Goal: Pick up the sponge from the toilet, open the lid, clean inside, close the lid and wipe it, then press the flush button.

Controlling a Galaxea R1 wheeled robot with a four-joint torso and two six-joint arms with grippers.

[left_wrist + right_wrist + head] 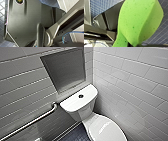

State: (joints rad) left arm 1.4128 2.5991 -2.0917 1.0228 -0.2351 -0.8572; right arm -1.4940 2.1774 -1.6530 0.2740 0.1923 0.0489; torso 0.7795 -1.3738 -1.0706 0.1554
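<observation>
The white toilet (87,109) stands in the corner in the head view, its lid (107,130) down over the bowl. A small dark flush button (80,96) sits in the middle of the flat tank top. Close up in the right wrist view, the bright green sponge (139,21) bulges and is pinched at one end, with my right gripper (133,45) shut on it above the dark tiled floor. The left wrist view shows my own dark plate and jointed bar, with nothing held.
A metal grab bar (32,122) slopes along the left wall beside the tank. A grey metal panel (66,69) is set on the wall above the tank. White tiled walls close in on both sides, and dark blue floor tiles (75,134) lie left of the bowl.
</observation>
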